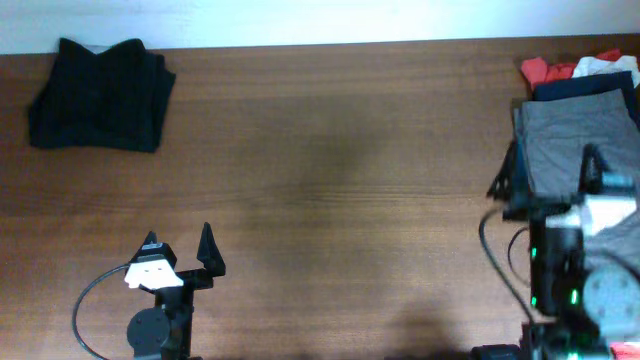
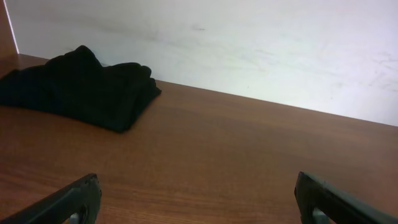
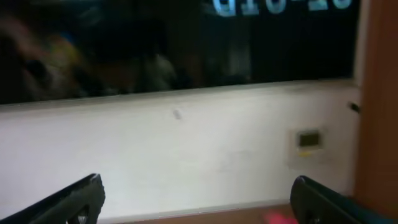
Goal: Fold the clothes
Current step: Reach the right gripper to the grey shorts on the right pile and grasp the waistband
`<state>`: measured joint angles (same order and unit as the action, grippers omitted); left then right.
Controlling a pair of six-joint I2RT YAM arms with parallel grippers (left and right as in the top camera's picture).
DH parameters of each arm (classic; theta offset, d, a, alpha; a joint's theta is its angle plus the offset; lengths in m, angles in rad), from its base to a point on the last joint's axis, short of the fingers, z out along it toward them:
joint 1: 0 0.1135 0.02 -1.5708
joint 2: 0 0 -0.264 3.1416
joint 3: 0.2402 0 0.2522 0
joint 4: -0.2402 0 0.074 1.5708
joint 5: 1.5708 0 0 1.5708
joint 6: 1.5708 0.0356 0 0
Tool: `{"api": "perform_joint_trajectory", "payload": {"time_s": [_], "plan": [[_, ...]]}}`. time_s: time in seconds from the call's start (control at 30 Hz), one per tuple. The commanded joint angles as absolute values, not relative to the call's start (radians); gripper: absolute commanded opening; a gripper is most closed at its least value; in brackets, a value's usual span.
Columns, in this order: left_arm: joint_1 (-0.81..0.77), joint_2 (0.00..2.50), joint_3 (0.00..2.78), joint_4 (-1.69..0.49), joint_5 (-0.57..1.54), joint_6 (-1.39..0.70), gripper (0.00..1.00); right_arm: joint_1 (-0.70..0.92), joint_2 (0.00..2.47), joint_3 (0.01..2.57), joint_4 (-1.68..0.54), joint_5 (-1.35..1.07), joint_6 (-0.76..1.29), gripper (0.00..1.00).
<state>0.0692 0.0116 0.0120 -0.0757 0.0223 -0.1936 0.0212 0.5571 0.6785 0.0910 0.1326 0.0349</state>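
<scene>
- two claws gape wide and empty: left gripper by the near edge, right gripper over the clothes pile at far right.
- one black garment sits folded, back-left corner.
- next, likely: right drops, pinches the grey top layer.

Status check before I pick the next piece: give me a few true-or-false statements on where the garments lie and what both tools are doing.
1. The black garment lies folded near the table's far left corner. True.
2. The left tool grips that garment. False: it is open and empty, near the front edge, apart from the garment.
3. The pile at the right edge has a grey piece on top. True.
4. The right tool is shut. False: its fingers stand wide apart, holding nothing.
5. A shirt lies spread mid-table. False: the table shows bare wood there.
</scene>
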Motion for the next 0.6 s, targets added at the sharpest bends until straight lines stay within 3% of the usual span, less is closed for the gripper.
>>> {"api": "perform_joint_trajectory", "payload": {"time_s": [0.0,0.33,0.47,0.57], "plan": [[0.065,0.005,0.009,-0.083,0.019,-0.178,0.99,0.015,0.783,0.879,0.0,0.241,-0.101,0.99],[0.065,0.006,0.009,-0.083,0.019,-0.178,0.99,-0.173,1.423,1.496,-0.527,0.149,-0.155,0.99],[0.065,0.005,0.009,-0.083,0.019,-0.178,0.99,-0.205,1.586,1.602,-0.678,0.153,-0.206,0.99],[0.065,0.006,0.009,-0.083,0.019,-0.178,0.99,-0.203,1.621,1.601,-0.669,0.144,-0.205,0.99]]}}
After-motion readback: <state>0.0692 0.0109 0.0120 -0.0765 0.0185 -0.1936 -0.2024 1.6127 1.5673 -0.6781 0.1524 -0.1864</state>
